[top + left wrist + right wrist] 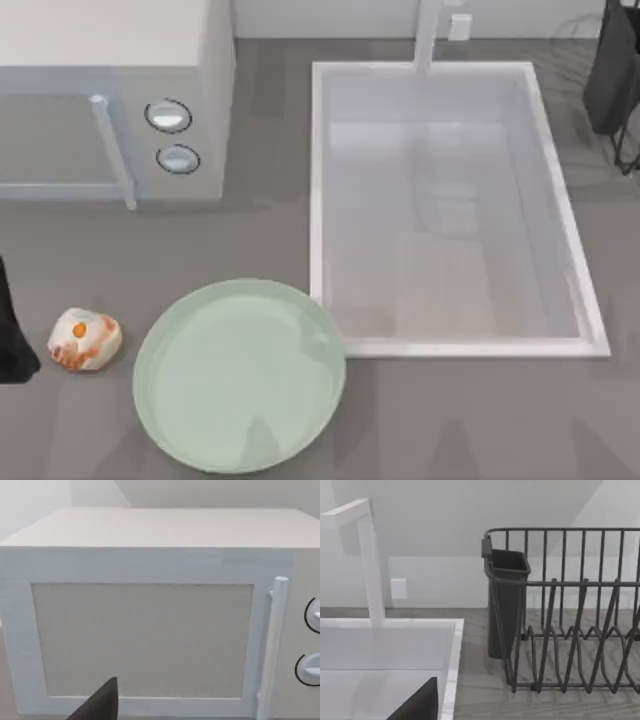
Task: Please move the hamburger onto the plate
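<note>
**Burger on table, not yet picked up**

Left arm (12, 330): a dark part of it sits at the table's left edge, just beside the burger (84, 340). Its wrist camera faces the microwave (150, 625), so the arm appears level and not yet tipped down toward the food. One dark fingertip (100, 705) enters that view; how far the left gripper is parted cannot be told, and nothing is seen in its grasp.

Burger: rests on the bare table at the front left, well clear of the microwave above it, and near but apart from the plate (170, 400).

Plate: lies flat at front centre, its rim meeting the sink (325, 200) corner (a close fit, so a drop from the left side looks safest).

Right arm: parked at the far right by the rack (570, 630); its finger state cannot be told either.

Judgement: the left arm is the nearer one for the pick.
</note>
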Controlling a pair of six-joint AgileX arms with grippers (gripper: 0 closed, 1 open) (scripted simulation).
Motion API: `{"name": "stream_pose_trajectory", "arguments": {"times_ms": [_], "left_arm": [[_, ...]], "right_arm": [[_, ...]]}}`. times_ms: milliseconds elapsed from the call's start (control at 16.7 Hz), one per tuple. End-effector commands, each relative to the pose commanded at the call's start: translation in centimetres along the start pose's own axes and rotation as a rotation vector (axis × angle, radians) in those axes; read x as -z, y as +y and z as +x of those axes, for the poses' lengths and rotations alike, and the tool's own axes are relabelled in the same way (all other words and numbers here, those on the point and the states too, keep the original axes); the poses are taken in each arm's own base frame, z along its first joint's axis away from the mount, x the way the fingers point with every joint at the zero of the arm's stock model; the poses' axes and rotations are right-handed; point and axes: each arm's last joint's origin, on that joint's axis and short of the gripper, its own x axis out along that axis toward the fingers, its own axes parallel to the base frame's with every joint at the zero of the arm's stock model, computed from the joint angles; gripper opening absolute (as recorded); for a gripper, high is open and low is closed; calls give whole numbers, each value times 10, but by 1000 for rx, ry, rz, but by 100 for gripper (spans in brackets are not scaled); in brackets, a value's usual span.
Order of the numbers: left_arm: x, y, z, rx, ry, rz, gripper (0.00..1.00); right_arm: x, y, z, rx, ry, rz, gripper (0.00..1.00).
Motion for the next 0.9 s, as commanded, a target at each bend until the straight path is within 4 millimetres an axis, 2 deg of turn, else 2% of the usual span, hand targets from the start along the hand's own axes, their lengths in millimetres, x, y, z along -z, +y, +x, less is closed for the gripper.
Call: {"name": "stream_pose_trajectory", "arguments": {"times_ms": [240, 540, 720, 900], "left_arm": [[-3, -1, 0, 12, 38, 3, 100], [-29, -4, 10, 51, 310, 49, 100], [-47, -7, 33, 74, 571, 105, 100], [-55, -14, 75, 118, 878, 167, 100]], "right_arm": [[0, 0, 0, 0, 0, 0, 100], [0, 0, 0, 0, 0, 0, 100], [0, 0, 0, 0, 0, 0, 100], [0, 0, 0, 0, 0, 0, 100]]}}
